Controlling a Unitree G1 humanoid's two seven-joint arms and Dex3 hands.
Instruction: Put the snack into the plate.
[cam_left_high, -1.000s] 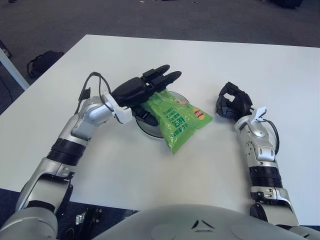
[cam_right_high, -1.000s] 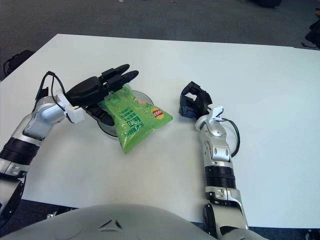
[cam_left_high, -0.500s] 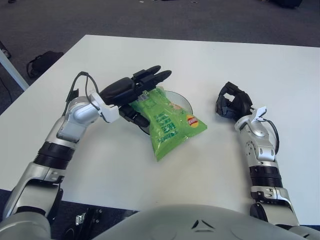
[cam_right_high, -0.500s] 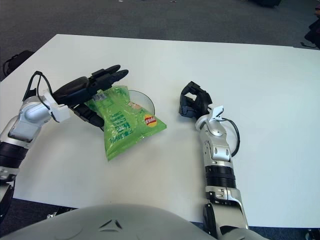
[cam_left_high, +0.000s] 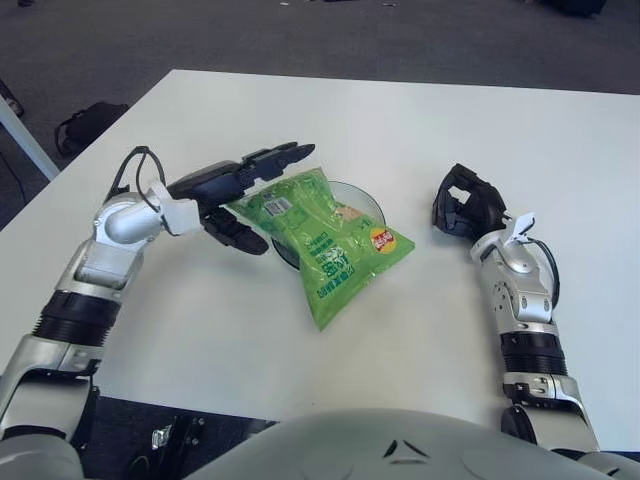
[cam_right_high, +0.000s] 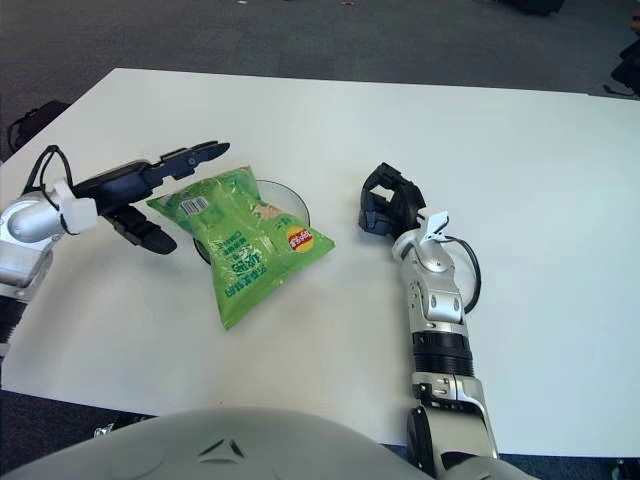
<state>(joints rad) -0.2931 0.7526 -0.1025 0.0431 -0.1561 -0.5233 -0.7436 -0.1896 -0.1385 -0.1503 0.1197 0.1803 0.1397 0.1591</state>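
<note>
The left hand (cam_left_high: 235, 190) has let go of the crinkled green foil snack bag (cam_left_high: 325, 238) and is drawing back toward the left edge of the white bench (cam_left_high: 420, 130); its black fingers (cam_left_high: 280, 158) are now spread wide and hold nothing, with only the upper fingertips close to the bag's top corner. A second ago those fingers were over the bag. The bag now lies across the small clear round plate (cam_left_high: 365, 202), covering most of it, with its lower end hanging past the rim onto the bench toward the near edge. The snack looks delivered, though only partly inside the plate. The right hand (cam_left_high: 468, 207) shows right of the plate, fingers curled and empty.
</note>
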